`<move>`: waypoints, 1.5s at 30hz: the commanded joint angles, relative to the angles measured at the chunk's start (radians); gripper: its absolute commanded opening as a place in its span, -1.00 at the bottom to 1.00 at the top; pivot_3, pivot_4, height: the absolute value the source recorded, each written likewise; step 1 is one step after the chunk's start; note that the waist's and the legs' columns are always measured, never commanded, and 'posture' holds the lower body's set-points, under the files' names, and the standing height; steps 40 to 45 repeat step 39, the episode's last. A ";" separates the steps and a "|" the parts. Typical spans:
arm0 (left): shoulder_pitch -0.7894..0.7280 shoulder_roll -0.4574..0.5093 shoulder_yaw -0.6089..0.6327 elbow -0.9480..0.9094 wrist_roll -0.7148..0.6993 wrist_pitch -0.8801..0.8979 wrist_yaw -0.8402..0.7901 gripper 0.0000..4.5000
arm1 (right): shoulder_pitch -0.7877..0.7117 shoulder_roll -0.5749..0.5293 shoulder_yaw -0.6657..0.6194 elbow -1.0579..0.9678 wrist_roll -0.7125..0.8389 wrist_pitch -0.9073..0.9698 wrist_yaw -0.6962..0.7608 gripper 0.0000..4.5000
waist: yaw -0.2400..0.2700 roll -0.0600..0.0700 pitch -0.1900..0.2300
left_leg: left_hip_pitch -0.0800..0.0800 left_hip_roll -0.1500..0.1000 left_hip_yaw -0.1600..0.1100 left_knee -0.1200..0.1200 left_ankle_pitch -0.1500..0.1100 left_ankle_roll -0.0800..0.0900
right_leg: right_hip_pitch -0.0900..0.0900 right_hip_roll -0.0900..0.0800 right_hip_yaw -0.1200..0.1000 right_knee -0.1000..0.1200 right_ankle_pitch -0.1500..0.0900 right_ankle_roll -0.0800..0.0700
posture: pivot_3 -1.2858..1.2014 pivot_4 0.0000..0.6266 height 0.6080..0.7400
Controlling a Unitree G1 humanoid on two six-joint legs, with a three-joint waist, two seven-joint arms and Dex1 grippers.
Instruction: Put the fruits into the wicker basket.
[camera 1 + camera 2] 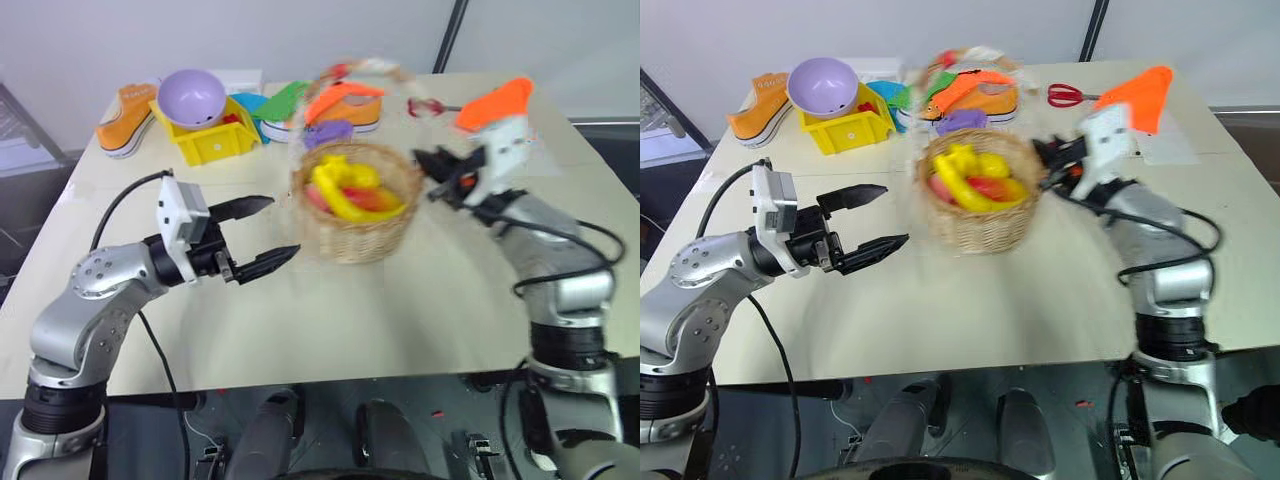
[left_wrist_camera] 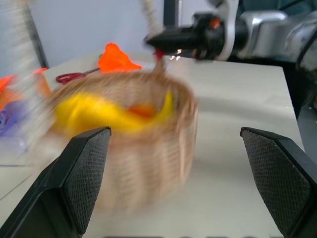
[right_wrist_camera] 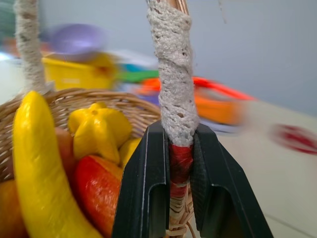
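The wicker basket [image 1: 356, 238] is moving mid-table with the fruits inside: a yellow banana [image 3: 34, 163], a ridged yellow fruit [image 3: 99, 129] and a red-yellow mango [image 3: 96, 191]. My right gripper [image 3: 178, 130] is shut on the base of the basket's handle [image 3: 171, 74], where the white wrap meets the red, at the basket's right rim. My left gripper [image 1: 283, 226] is open and holds nothing. It hovers level just left of the basket, pointing at it without touching it.
At the back left a lilac bowl [image 1: 190, 97] sits on a yellow bin [image 1: 215, 142], beside an orange shoe [image 1: 125, 122]. Behind the basket lie another orange shoe [image 1: 350, 105] and red scissors [image 1: 1070, 95]. An orange cloth cone [image 1: 495, 103] is at the back right.
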 commanded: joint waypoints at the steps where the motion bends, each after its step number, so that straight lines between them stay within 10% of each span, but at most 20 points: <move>1: -0.040 -0.022 -0.025 0.019 0.018 -0.035 -0.010 1.00 | 0.040 -0.084 -0.168 0.071 -0.068 -0.079 -0.084 -0.99 | 0.002 0.000 0.000 | 0.000 0.000 0.000 0.000 0.000 0.000 | 0.001 0.000 0.000 0.000 0.000 0.000 | 0.03 -0.52 1.00; 7: -0.104 -0.071 -0.053 0.067 0.028 -0.056 -0.015 1.00 | 0.065 -0.123 -0.245 0.264 -0.098 -0.182 -0.118 -0.99 | -0.015 0.001 0.000 | 0.000 0.001 0.004 0.000 0.000 0.000 | 0.002 0.001 0.002 0.001 0.000 0.000 | 0.03 -0.52 1.00; 15: -0.113 -0.082 -0.060 0.076 0.041 -0.060 -0.023 1.00 | 0.096 -0.121 -0.270 0.295 -0.092 -0.226 -0.141 0.77 | -0.026 0.001 0.000 | 0.003 0.003 0.007 -0.001 0.000 0.001 | 0.003 0.002 0.004 0.003 0.000 0.000 | 0.03 -0.52 1.00; 29: 0.066 0.024 0.093 0.334 0.213 -0.164 0.046 1.00 | 0.661 -0.062 -0.295 -0.224 0.196 -0.149 0.202 0.77 | -0.023 0.003 -0.001 | 0.005 0.003 0.007 0.000 -0.001 0.002 | 0.004 0.001 0.006 0.002 -0.002 -0.003 | 0.03 -0.52 1.00; 45: 0.188 -0.002 0.158 0.358 0.244 -0.216 0.111 1.00 | 0.537 -0.056 -0.079 -0.134 0.139 -0.188 0.247 0.77 | -0.019 0.001 -0.001 | 0.004 0.002 0.007 -0.001 -0.003 0.000 | 0.001 0.000 0.006 -0.002 -0.002 -0.003 | 0.03 -0.52 1.00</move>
